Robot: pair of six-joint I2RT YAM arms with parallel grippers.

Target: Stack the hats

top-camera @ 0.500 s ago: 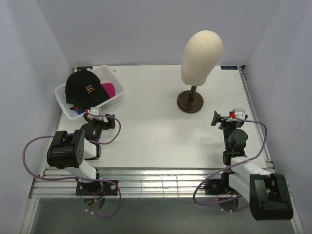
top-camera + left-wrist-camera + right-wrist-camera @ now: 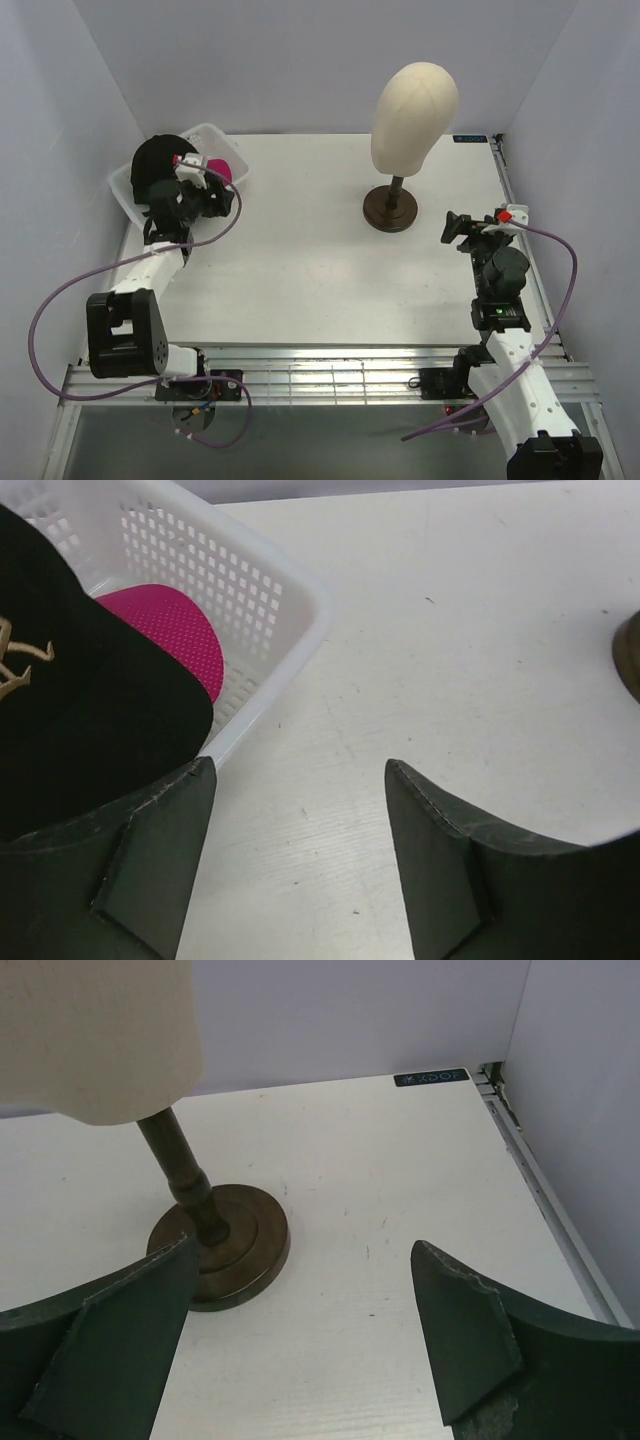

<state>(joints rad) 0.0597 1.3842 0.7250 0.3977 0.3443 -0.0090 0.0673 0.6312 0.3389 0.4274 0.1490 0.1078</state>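
Top external view: black cap (image 2: 150, 168) seen over magenta cap (image 2: 223, 173) inside basket (image 2: 214, 134); other hats not made out. Left tool (image 2: 300, 780) released, empty, beside basket; right tool (image 2: 300, 1252) released, well apart. Stacking judged unfinished.

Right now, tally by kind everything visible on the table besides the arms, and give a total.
Caps: 2 (black cap, magenta cap; any beneath are hidden)
White basket: 1
Mannequin head on stand: 1
Total: 4

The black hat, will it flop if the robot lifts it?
Probably only partly: the black hat has a smooth curved brim that looks stiff, while its cloth crown may sag. Being fabric, it is likely light.
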